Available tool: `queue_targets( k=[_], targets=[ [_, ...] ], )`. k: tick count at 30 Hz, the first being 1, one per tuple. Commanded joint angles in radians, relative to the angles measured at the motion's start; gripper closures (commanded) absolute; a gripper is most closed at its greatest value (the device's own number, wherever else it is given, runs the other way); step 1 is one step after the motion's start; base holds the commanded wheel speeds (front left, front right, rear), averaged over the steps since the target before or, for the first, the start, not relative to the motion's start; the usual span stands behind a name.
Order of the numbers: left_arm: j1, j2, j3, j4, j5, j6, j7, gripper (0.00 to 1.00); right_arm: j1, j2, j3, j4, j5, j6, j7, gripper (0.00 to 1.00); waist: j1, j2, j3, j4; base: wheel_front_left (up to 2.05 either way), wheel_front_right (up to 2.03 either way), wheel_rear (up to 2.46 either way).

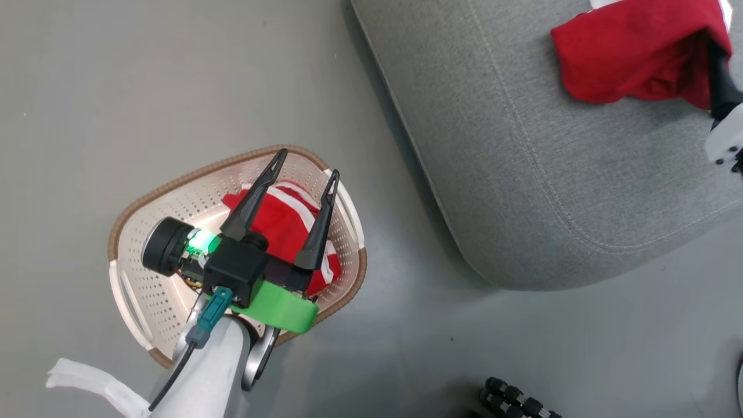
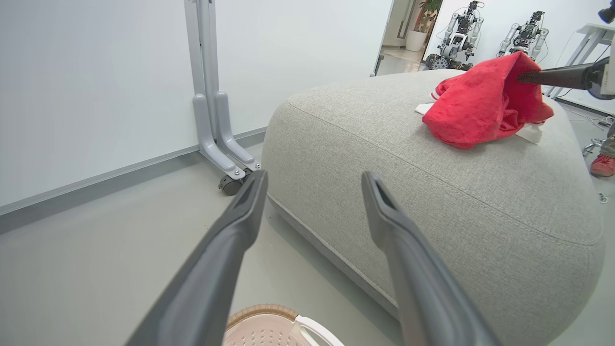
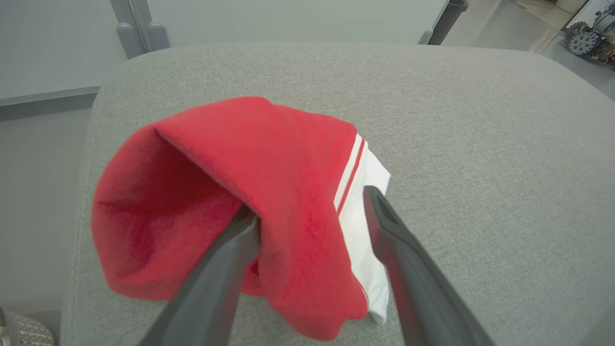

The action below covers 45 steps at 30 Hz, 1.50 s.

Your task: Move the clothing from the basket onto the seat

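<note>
A red garment with white stripes (image 1: 284, 223) lies in the cream perforated basket (image 1: 145, 290) on the floor. My left gripper (image 1: 307, 164) hovers above it, open and holding nothing; in the left wrist view its fingers (image 2: 240, 226) point toward the grey seat (image 2: 432, 192). On the seat (image 1: 522, 174) lies a second red garment (image 1: 633, 49) with white stripe trim and a white hem (image 3: 365, 211). My right gripper (image 3: 312, 204) is open, with the red fabric draped over its left finger and its right finger (image 3: 399, 254) beside the hem.
The basket stands on grey floor just left of the seat's rounded corner. A grey stand with a caster (image 2: 226, 158) is by the wall behind. Other robots (image 2: 456, 38) and a person's red shoe (image 2: 603, 166) lie beyond the seat. A black ribbed part (image 1: 516, 400) lies on the floor.
</note>
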Motion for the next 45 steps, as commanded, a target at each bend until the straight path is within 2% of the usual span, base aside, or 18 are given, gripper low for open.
queue_targets(
  k=[1,5,9,16,23,29,37,45],
  targets=[
    [0.017,-0.005,0.007,0.004,-0.011,-0.003,0.0,0.0,0.026,-0.014,0.021,-0.013,0.01,-0.001,-0.003,0.0,0.0,0.0,-0.06,-0.015,0.0,0.0,0.0],
    [0.037,-0.018,0.022,0.004,-0.024,-0.005,0.0,0.0,0.058,-0.037,0.056,-0.069,0.031,-0.001,-0.003,0.0,0.0,0.0,-0.119,-0.02,0.0,0.0,0.0],
    [0.064,-0.032,0.041,-0.003,-0.031,-0.005,0.0,0.0,0.106,-0.067,0.027,-0.167,0.044,-0.001,-0.003,0.0,0.0,0.0,-0.186,-0.016,0.0,0.0,0.0],
    [0.115,-0.049,0.088,-0.031,-0.046,-0.001,0.0,0.0,0.247,-0.085,-0.158,-0.438,0.001,-0.001,-0.003,0.0,0.0,0.0,-0.282,0.015,0.0,0.0,0.0],
    [0.175,-0.054,0.137,-0.069,-0.065,0.014,0.0,0.0,0.45,0.023,-0.339,-0.721,-0.106,-0.001,-0.003,0.0,0.0,0.0,-0.366,0.076,0.0,0.0,0.0],
    [0.221,-0.055,0.151,-0.094,-0.098,0.03,0.0,0.0,0.606,0.131,-0.444,-0.9,-0.164,-0.001,-0.003,0.0,0.0,0.0,-0.43,0.146,0.0,0.0,0.0],
    [0.275,-0.055,0.161,-0.11,-0.135,0.043,0.0,0.0,0.777,0.228,-0.47,-1.028,-0.211,-0.001,-0.003,0.0,0.0,0.0,-0.483,0.232,0.0,0.0,0.0],
    [0.319,-0.055,0.175,-0.116,-0.16,0.057,0.0,0.0,0.923,0.321,-0.459,-1.075,-0.249,-0.001,-0.003,0.0,0.0,0.0,-0.518,0.292,0.0,0.0,0.0]
  ],
)
